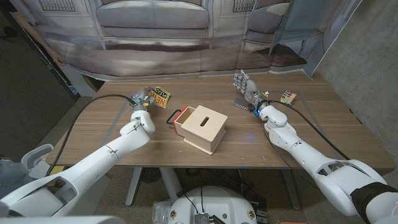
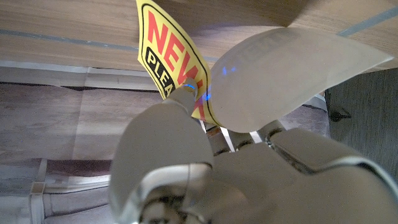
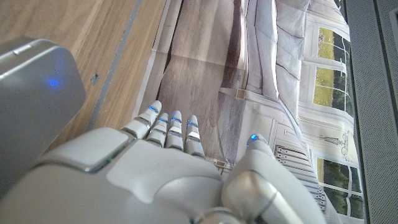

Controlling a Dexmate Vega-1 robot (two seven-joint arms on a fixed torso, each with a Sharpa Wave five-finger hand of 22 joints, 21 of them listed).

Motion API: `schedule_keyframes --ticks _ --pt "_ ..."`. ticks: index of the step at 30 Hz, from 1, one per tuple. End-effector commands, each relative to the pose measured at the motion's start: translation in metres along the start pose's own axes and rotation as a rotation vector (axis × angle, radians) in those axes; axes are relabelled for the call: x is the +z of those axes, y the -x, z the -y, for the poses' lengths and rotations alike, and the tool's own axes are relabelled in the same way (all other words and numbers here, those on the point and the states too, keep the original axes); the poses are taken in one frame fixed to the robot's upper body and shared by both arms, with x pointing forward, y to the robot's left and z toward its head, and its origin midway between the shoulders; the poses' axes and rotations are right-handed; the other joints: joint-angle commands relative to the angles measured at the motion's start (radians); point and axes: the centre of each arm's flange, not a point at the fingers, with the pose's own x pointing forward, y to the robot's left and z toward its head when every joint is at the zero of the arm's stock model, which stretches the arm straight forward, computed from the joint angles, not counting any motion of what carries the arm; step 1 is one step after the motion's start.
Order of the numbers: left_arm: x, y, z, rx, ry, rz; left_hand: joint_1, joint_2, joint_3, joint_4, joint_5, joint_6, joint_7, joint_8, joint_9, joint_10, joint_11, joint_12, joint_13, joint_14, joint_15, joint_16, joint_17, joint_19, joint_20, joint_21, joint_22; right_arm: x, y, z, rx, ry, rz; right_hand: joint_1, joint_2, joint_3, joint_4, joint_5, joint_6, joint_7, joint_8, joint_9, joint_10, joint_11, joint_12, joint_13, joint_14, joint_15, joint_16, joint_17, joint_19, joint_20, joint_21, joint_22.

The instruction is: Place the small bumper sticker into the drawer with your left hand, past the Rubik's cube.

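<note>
My left hand (image 1: pixel 142 99) is raised over the table's left half and pinches the small yellow bumper sticker (image 1: pixel 161 98). In the left wrist view the sticker (image 2: pixel 169 55) stands up from between the fingers (image 2: pixel 186 99) of the left hand (image 2: pixel 205 168), showing red and black print. A light wooden box (image 1: pixel 204 128) sits mid-table, right of that hand, with its drawer (image 1: pixel 179 119) pulled out a little and a black handle facing left. The Rubik's cube (image 1: pixel 287 97) lies at the far right. My right hand (image 1: pixel 245 86) stands upright and holds nothing, its fingers (image 3: pixel 169 127) straight.
A flat grey metal case (image 1: pixel 241 104) lies on the table just under my right hand, and this grey case (image 3: pixel 31 106) shows beside the hand in the right wrist view. A printed backdrop (image 1: pixel 161 37) hangs behind the table's far edge.
</note>
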Motion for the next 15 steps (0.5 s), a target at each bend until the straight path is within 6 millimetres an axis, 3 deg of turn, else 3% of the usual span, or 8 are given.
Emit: schedule_keyframes --ticks 1,15 --pt "0.004 0.0 -0.008 0.003 -0.015 0.014 0.003 -0.006 0.002 0.004 -0.001 0.009 -0.002 0.002 0.003 0.008 -0.003 -0.006 0.003 0.006 -0.075 -0.004 0.002 -0.001 0.005 0.005 0.001 0.001 -0.001 0.0 -0.006 -0.001 0.002 -0.001 0.012 -0.001 -0.004 0.0 0.01 0.001 0.002 0.004 0.009 -0.004 -0.003 0.002 0.008 0.004 0.0 0.003 0.008 0.0 -0.002 0.005" --pt "0.005 0.001 -0.018 -0.007 -0.03 0.03 0.003 -0.006 0.003 0.006 -0.001 0.008 -0.004 -0.002 0.003 0.007 0.001 -0.01 0.003 -0.002 -0.08 -0.01 0.004 -0.011 0.0 0.002 0.002 0.002 0.0 -0.001 -0.008 0.006 0.005 -0.001 0.014 -0.002 -0.005 0.0 0.011 0.001 0.003 0.004 0.012 -0.004 -0.002 0.002 0.011 0.004 0.0 0.004 0.009 0.0 -0.003 0.005"
